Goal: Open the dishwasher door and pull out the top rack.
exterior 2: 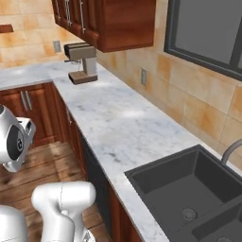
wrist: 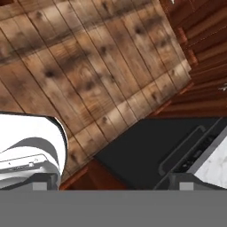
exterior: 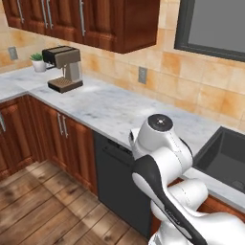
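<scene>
Dishwasher door (exterior: 115, 184), a matte-black panel with a long black bar handle (exterior: 116, 152) near its top edge, stands shut under the marble counter (exterior: 110, 112), between the reddish-brown cabinet doors (exterior: 67, 143) and the dark sink (exterior: 225, 158). In the hand view the door (wrist: 146, 150) lies below, beside the wooden floor (wrist: 80, 75). The gripper (wrist: 113, 184) hangs above it, apart from the handle, fingers spread wide and holding nothing. A coffee machine (exterior: 64, 69) stands far along the counter.
</scene>
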Robot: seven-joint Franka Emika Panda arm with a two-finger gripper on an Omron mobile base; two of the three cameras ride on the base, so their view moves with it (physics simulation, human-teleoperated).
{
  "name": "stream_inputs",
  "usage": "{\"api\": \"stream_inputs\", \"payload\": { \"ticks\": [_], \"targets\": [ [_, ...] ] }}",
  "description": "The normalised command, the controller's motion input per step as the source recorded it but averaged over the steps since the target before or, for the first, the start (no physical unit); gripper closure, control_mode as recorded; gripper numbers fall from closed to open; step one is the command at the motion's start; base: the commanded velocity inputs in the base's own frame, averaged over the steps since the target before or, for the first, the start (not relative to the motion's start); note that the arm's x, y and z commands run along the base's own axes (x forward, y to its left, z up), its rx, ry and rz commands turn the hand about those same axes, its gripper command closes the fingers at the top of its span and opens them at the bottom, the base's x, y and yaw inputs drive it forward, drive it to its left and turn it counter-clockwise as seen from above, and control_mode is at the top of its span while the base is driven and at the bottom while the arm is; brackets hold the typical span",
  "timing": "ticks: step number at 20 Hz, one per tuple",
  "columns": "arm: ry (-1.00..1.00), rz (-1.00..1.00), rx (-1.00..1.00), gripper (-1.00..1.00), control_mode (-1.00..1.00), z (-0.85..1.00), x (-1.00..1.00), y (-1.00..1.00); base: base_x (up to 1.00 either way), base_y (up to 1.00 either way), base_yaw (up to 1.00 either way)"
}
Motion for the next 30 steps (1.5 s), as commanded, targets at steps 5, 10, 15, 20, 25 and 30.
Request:
{"api": "stream_inputs", "payload": {
  "ticks": [5,10,15,20,25,30],
  "targets": [
    [0.0,0.0,0.0,-1.0,1.0,0.0,0.0,0.0,0.21,-0.27,0.21],
    [-0.02,0.06,-0.1,-1.0,-1.0,-0.47,0.42,-0.01,0.0,0.0,0.0],
    [0.0,-0.16,-0.3,-1.0,-1.0,-0.92,0.8,0.0,0.0,0.0,0.0],
    [0.0,-0.29,-0.35,-1.0,-1.0,-0.86,0.94,0.17,0.0,0.0,0.0],
    [-0.09,-0.28,-0.15,-1.0,-1.0,-0.41,0.64,0.13,0.0,0.0,0.0],
    [-0.04,-0.34,-0.09,-1.0,-1.0,-0.08,0.65,0.32,0.0,0.0,0.0]
  ]
}}
